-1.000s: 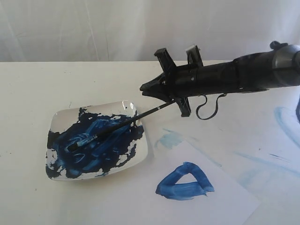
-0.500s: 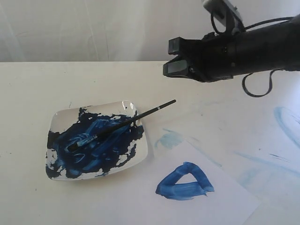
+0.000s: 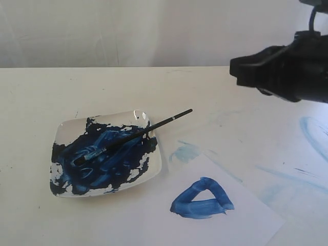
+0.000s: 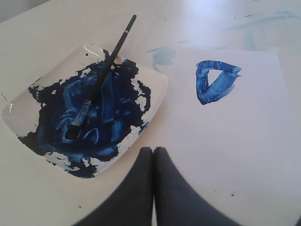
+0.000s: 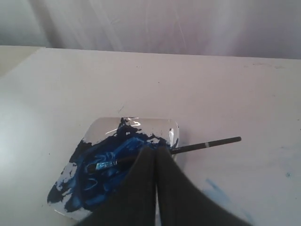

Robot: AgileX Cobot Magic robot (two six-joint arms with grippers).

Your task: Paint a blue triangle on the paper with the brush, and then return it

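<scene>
A white sheet of paper (image 3: 241, 225) lies flat on the cream table (image 3: 36, 97), nearest to me and to the right. On its far part sits the blue triangle (image 3: 197, 209), a thick dark-blue outline with rounded corners and a small white middle.

To the left of the paper and a little farther back is a square white dish (image 3: 62, 129), its floor smeared with dark blue paint. The brush (image 3: 138, 134) lies in it with nothing gripping it. Its bristle tip rests in the paint, and its black handle crosses the dish's far right rim and sticks out over the table, pointing far and right.

A pale blue smear (image 3: 184, 152) marks the table just past the paper, and fainter blue streaks (image 3: 312, 130) run along the right side.

The left gripper (image 4: 153, 150) shows only in its own wrist camera, fingers pressed together and empty, with the dish and the paper in its sight.

Farther back on the right, the black right gripper (image 3: 234, 66) hangs in the air, well apart from the brush, its two fingers also closed together on nothing.

A white curtain (image 3: 128, 31) hangs behind the table.
</scene>
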